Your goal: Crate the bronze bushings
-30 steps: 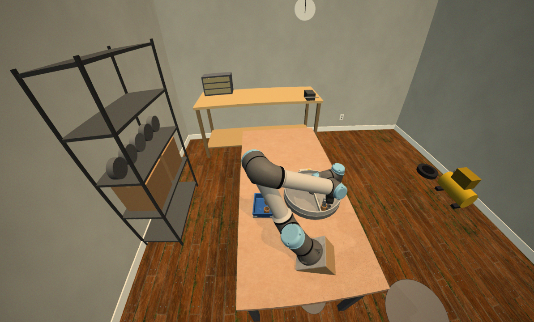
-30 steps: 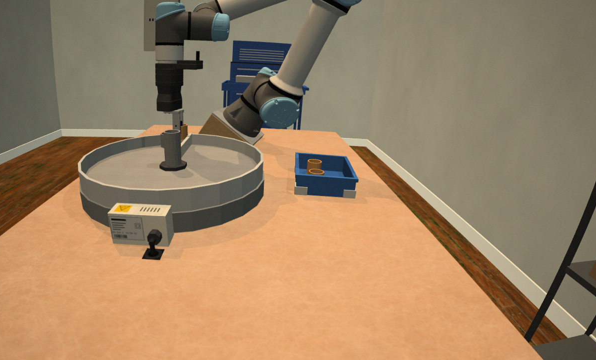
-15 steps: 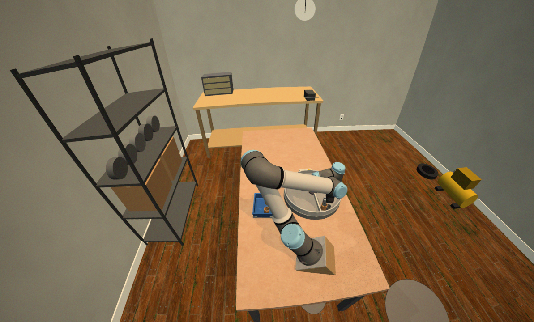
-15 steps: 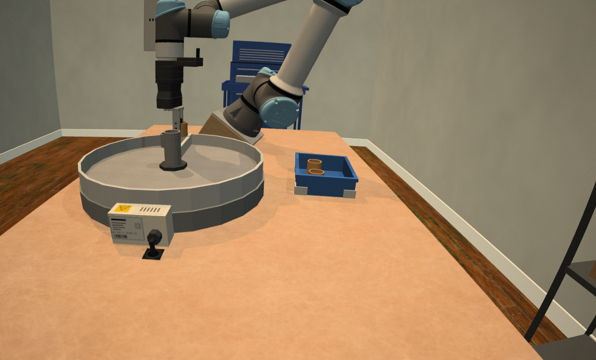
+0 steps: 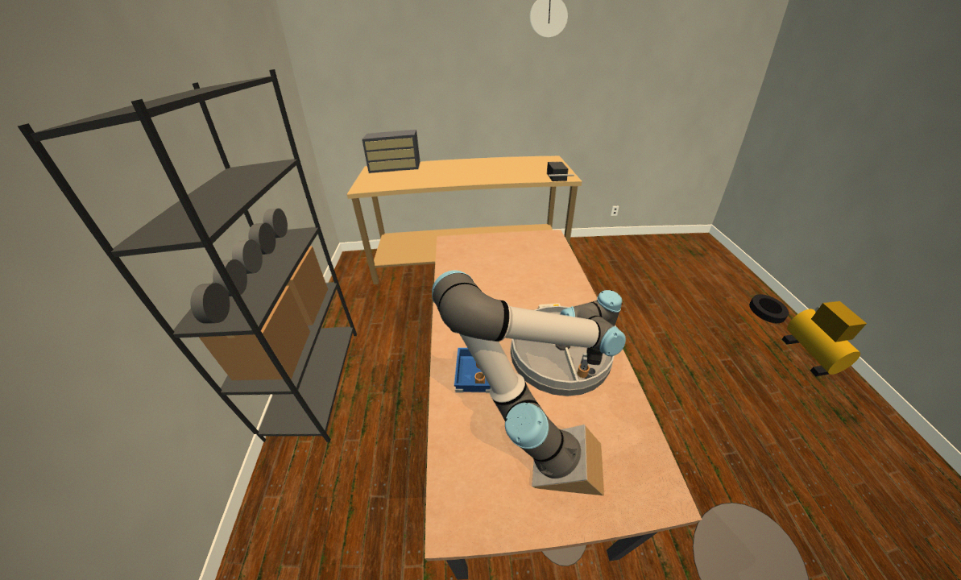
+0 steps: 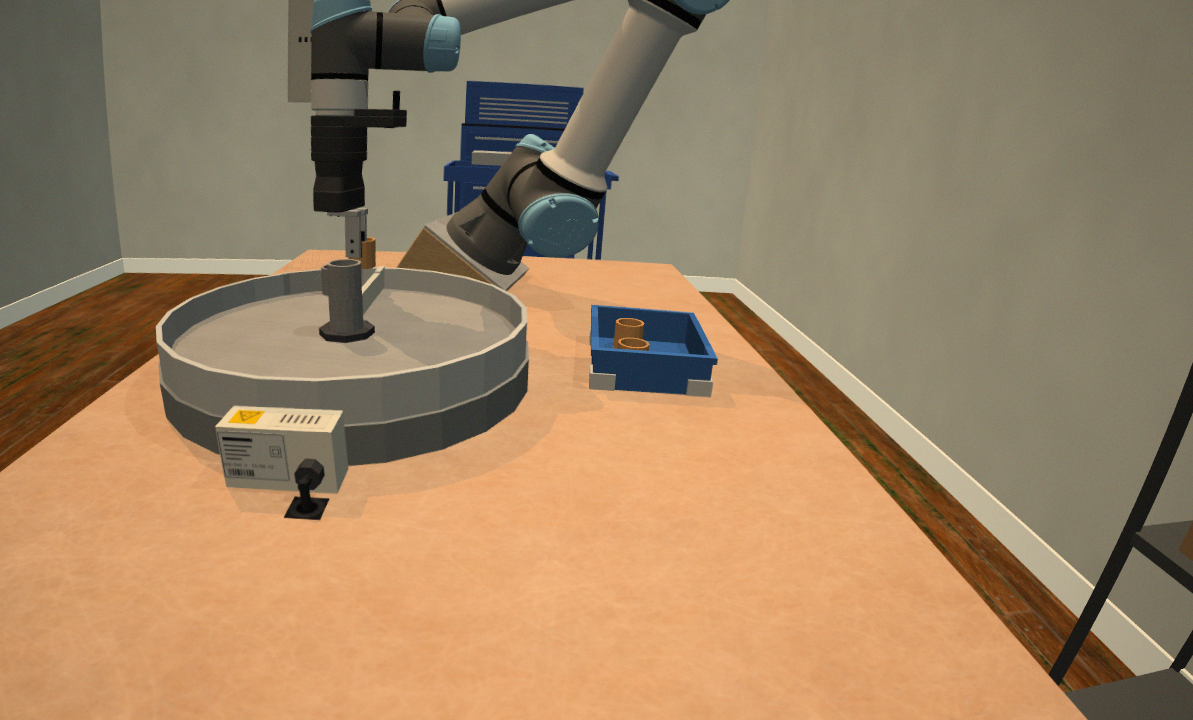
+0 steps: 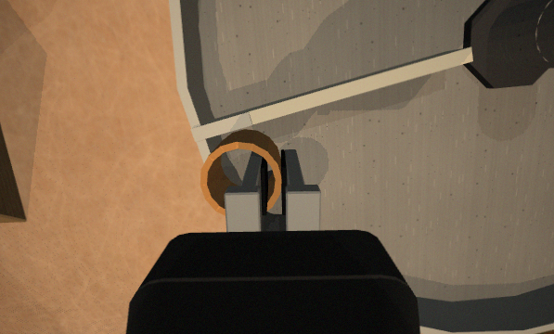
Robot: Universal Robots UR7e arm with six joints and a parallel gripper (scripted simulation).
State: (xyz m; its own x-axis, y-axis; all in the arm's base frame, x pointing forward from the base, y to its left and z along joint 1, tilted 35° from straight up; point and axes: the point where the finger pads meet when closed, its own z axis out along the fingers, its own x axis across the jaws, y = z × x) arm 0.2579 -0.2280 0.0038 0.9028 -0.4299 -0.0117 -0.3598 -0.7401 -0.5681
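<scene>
My gripper point(image 5: 585, 362) point(image 6: 359, 245) point(image 7: 274, 169) is shut on the wall of a bronze bushing point(image 5: 582, 372) point(image 6: 369, 254) point(image 7: 204, 178), with one finger inside the ring and one outside. The bushing is upright, raised above the edge of the turning table point(image 5: 543, 374) point(image 6: 438, 362) point(image 7: 397, 186). In the exterior view two bronze bushings, a farther one point(image 6: 629, 329) and a nearer one point(image 6: 633, 350), are in the blue crate point(image 5: 457, 374) point(image 6: 651, 376). I cannot make out any steel bushing; parts of the turning table are hidden by the arm and its rim.
A dark centre post point(image 6: 344, 300) stands on the turning table, with a low divider point(image 7: 351, 90) running from it to the rim. A white control box point(image 6: 282, 454) is beside the turning table. The arm's wedge base point(image 5: 593, 461) stands on the same work table.
</scene>
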